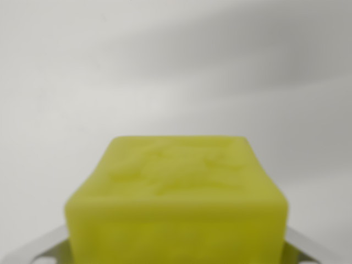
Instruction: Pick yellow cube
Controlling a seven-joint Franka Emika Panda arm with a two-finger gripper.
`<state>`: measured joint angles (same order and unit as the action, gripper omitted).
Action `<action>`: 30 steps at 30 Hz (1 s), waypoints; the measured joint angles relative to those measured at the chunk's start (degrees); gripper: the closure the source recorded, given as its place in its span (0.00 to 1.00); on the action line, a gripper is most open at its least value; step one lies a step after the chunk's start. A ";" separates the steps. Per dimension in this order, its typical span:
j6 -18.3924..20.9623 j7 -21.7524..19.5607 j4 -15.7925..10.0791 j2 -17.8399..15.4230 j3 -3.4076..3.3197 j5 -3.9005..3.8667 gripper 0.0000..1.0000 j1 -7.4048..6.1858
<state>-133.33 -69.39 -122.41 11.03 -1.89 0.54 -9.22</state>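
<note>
Gripper [176, 254]: metal fingers [38, 247] flank the cube [176, 203] at both lower corners; whether they clamp it, I cannot tell (contact hidden, picture blurred). Cube fills lower centre against a plain white surface [165, 66]. Risk: slippage if grip is shallow.

There is a single view, from the camera on the wrist, looking out past the gripper [176, 254], whose pale metal parts edge into the bottom corners. It sits very close to a yellow cube [176, 198], which fills the lower middle and is out of focus. Beyond lies only a plain grey-white surface [165, 60], blurred and shadowed.
</note>
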 joint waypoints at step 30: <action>6.56 -0.14 2.53 -4.03 0.00 -0.20 1.00 0.01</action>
<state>-126.76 -69.53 -119.88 7.00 -1.89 0.34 -9.21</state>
